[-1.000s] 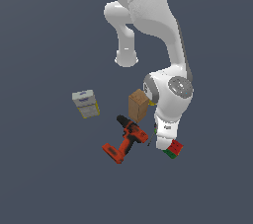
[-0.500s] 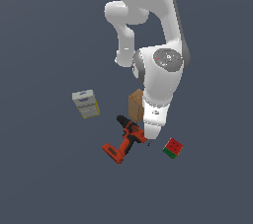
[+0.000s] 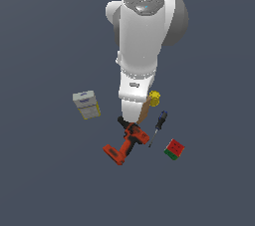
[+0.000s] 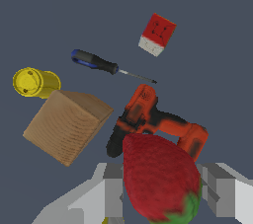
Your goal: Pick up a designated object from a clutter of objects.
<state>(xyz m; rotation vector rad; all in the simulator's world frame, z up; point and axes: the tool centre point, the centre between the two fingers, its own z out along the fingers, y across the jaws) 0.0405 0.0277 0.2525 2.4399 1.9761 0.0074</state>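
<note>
As seen through the wrist view, the strawberry (image 4: 159, 178) is held between the two grey fingers (image 4: 114, 196) of the pincer (image 4: 165, 196); the jaws are closed against its sides, red body forward and green top at the near end. In the exterior view the strawberry and the pincer itself are hidden behind the white arm (image 3: 142, 46), which is lowered over the clutter.

Items catalogued by place relative to the pincer:

1. Drill (image 4: 158, 122), orange and black. It is found directly beyond the held strawberry, partly covered by it in the wrist view. In the exterior view the drill (image 3: 127, 143) is laid on the grey floor (image 3: 45, 180) just under the end of the arm.

2. Tan box (image 4: 66, 124). It is set just beside the drill, to one side of the pincer and ahead of it. Only a thin brown edge (image 3: 144, 112) is shown in the exterior view.

3. Yellow piece (image 4: 35, 82), cylindrical. It is located past the tan box, close by its far corner.

4. Screwdriver (image 4: 106, 66), blue-handled. It is laid beyond the drill, apart from it.

5. Red cube (image 4: 157, 33), with a pale lower face in the wrist view and a green edge in the exterior view (image 3: 174, 149). It is placed farthest ahead of the pincer.

6. Grey-yellow box (image 3: 86, 104). It is set well apart from the pincer, toward the exterior view's left.
</note>
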